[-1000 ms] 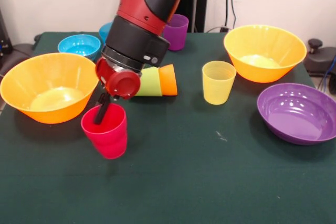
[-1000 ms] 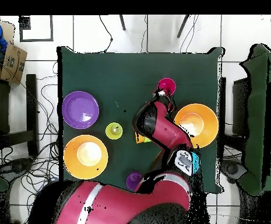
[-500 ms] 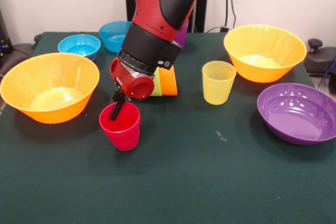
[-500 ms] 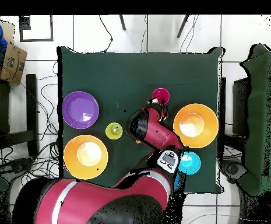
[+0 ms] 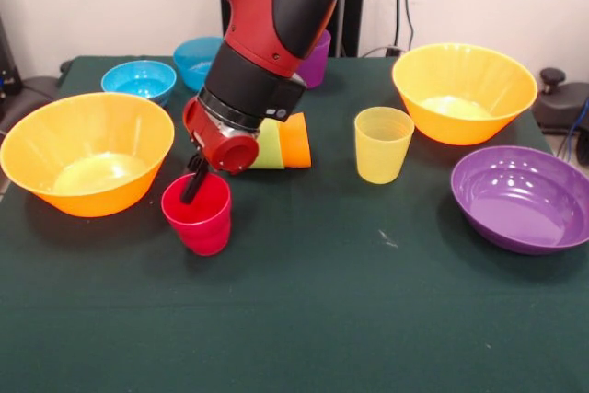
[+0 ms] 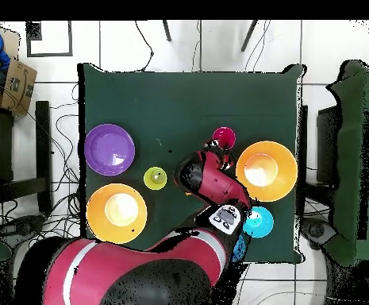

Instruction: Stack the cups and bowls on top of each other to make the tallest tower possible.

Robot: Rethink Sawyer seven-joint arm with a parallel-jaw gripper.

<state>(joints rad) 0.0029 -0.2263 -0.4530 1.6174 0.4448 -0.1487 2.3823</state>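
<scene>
My gripper (image 5: pixel 194 181) reaches down to the red cup (image 5: pixel 197 214), with one finger inside its rim, shut on it. The cup is upright beside the left orange bowl (image 5: pixel 85 156); I cannot tell whether it touches the table. It also shows in the overhead view (image 6: pixel 224 137). A lime green cup (image 5: pixel 265 144) lies on its side, an orange cup (image 5: pixel 295 140) nested in it, behind my wrist. The yellow cup (image 5: pixel 382 144) stands upright mid-table. The purple cup (image 5: pixel 316 52) is at the back. No tower stands.
A second orange bowl (image 5: pixel 463 92) sits at the back right and the purple bowl (image 5: pixel 521 198) at the right. A cyan bowl (image 5: pixel 139 78) and a deeper blue bowl (image 5: pixel 201 60) sit at the back left. The green table (image 5: pixel 368 319) runs out to the near edge.
The red cup was tilted and nearer the camera; it now hangs upright and a little farther back. My arm swung right, then back left with it.
</scene>
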